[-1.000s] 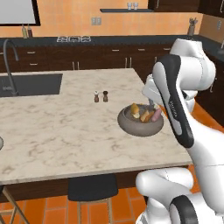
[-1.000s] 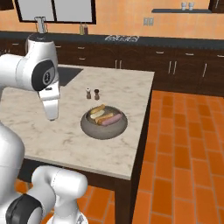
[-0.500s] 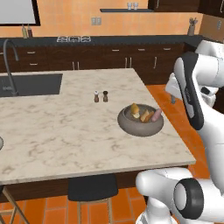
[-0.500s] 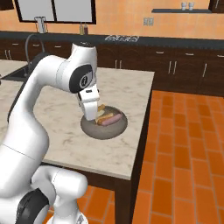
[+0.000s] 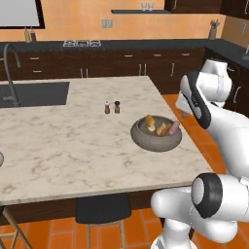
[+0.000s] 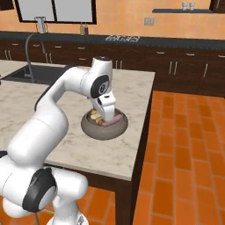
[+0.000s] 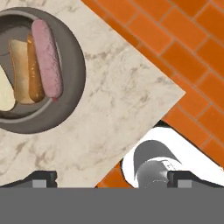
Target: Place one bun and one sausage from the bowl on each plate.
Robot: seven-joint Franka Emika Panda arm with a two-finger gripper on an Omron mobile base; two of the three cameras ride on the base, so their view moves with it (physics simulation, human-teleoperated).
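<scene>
Swinging across from the left, the arm now hangs its gripper [image 7: 112, 180] above the counter edge, with the bowl [image 7: 74, 65] ahead and off to one side in the hand view. Its fingertips [image 7: 40, 178] stand wide apart with nothing between them, released and ready. Inside the bowl lie a pink sausage [image 7: 46, 57], a browner one [image 7: 35, 72] touching it, and a pale bun [image 7: 18, 70] beside those; a second bun [image 7: 4, 94] sits at the frame edge. Everything remains heaped there because no pick has begun. From the right base view the hand hovers over the bowl [image 6: 90, 130], probably lining up for the pink sausage.
</scene>
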